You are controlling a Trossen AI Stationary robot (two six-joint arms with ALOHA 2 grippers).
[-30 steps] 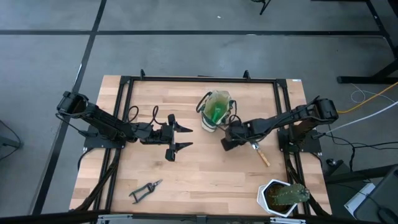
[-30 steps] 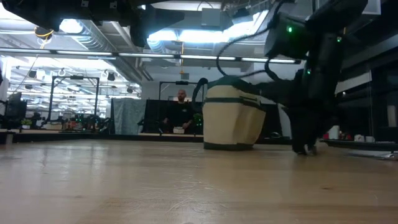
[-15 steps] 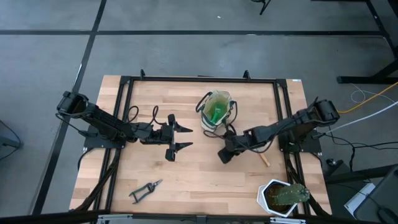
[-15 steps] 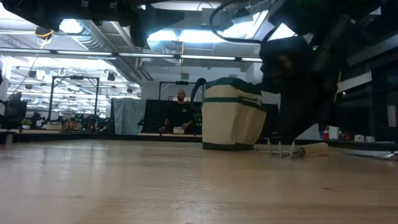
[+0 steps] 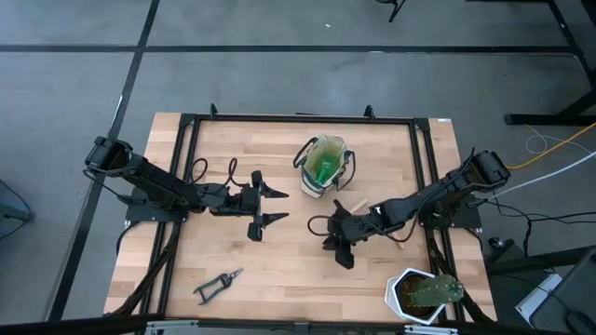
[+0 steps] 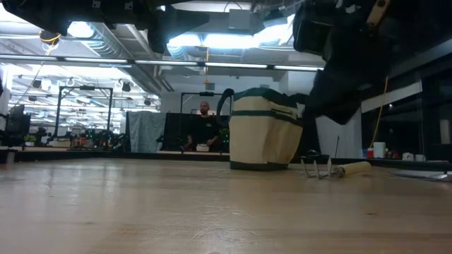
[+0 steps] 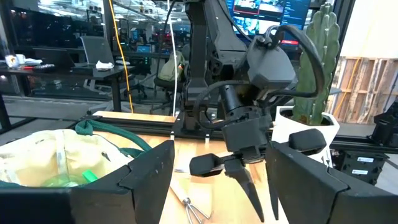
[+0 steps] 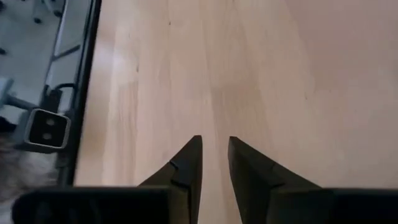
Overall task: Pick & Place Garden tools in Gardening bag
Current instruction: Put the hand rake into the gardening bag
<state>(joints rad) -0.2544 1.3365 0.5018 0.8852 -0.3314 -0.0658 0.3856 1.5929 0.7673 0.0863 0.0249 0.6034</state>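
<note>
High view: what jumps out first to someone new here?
The gardening bag at the table's far middle, with the green spray bottle inside it. Then the right gripper, nearly closed and empty over bare wood in front of the bag, with a wooden-handled hand tool lying behind it. The left gripper waits open at left centre, and the pruning shears lie alone near the front left.

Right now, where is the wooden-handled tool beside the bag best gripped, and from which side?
By its wooden handle, from straight above, closing across it. The tool lies flat on the table, so only its top is free. The handle is thick and even, while the metal prongs are thin.
</note>
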